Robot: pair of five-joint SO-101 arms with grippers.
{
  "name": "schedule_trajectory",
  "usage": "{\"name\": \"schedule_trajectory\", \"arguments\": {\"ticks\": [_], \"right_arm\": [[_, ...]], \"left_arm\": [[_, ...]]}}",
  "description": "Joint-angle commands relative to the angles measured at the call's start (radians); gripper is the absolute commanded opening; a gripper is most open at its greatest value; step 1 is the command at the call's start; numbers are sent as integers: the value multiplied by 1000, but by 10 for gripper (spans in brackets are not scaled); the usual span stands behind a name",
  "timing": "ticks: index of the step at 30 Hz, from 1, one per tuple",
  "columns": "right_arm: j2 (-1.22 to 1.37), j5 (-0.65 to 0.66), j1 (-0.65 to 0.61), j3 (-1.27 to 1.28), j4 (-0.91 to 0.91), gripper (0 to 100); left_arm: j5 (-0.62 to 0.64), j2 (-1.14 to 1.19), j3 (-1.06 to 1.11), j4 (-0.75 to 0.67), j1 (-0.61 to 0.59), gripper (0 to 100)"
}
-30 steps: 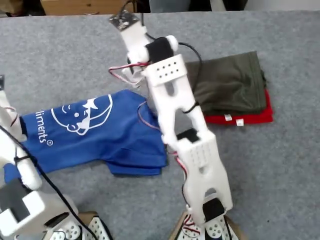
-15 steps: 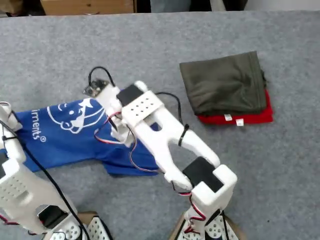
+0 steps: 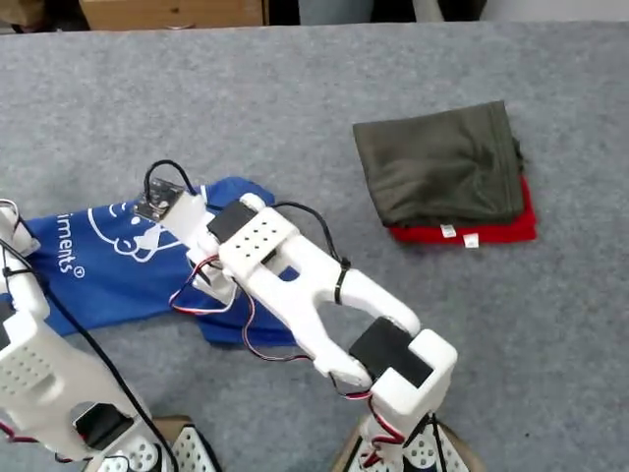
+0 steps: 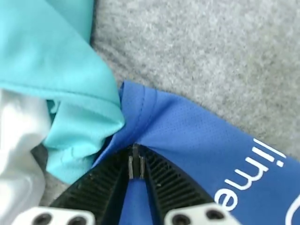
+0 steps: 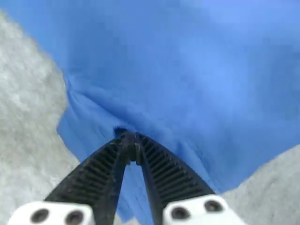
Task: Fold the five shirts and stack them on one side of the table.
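Note:
A blue shirt [image 3: 108,275] with white print lies partly folded at the table's left side. My right arm [image 3: 265,256] stretches across it from the front. In the right wrist view my right gripper [image 5: 132,145] is shut on a bunched fold of the blue shirt [image 5: 187,70]. My left arm [image 3: 29,344] stands at the left edge. In the left wrist view my left gripper [image 4: 136,161] is shut on the hem of the blue shirt [image 4: 197,140]. An olive shirt [image 3: 442,167] lies folded on top of a folded red shirt [image 3: 462,233] at the right.
A crumpled teal shirt [image 4: 51,79] and a white shirt [image 4: 16,140] lie right beside the left gripper, touching the blue shirt's edge. The grey table [image 3: 295,98] is bare across the back and middle.
My right arm swung down and to the left over the blue shirt. The blue shirt slid left and its right part folded over. My left arm shifted at the left edge.

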Motion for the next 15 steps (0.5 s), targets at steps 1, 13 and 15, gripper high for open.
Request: {"name": "schedule_trajectory", "arguments": {"ticks": [1,13,15], "right_arm": [[-51,11,-14,1,-63,13],[58,12,-91,1,-38,12],[47,12,-121,1,6,12]], "left_arm": [[6,-37,12,-28,-13,30],[6,-37,7,-28,-12,30],[6,-37,7,-28,-12,30]]}}
